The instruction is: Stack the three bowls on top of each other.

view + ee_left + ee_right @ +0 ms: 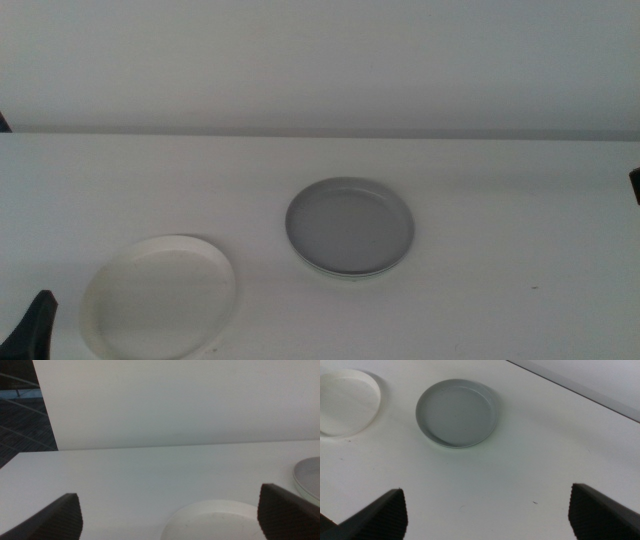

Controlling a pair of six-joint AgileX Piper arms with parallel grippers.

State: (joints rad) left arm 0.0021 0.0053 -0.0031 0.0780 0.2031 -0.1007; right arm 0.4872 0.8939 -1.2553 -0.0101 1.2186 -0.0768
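Observation:
A grey bowl (350,225) sits on the white table near the middle. A thin pale greenish rim (352,277) shows under its near edge, as of a bowl beneath it. A white bowl (160,295) lies apart from it at the front left. My left gripper (169,495) is open and empty, low at the front left corner (35,325), just short of the white bowl (215,520). The grey bowl (309,477) shows beyond its jaw. My right gripper (485,491) is open and empty, held high and back from the grey bowl (457,412) and the white bowl (345,402).
The table (500,300) ends at a pale back wall (320,60). A dark floor (22,420) shows past the table's left side in the left wrist view. A dark bit of the right arm (635,185) is at the right edge.

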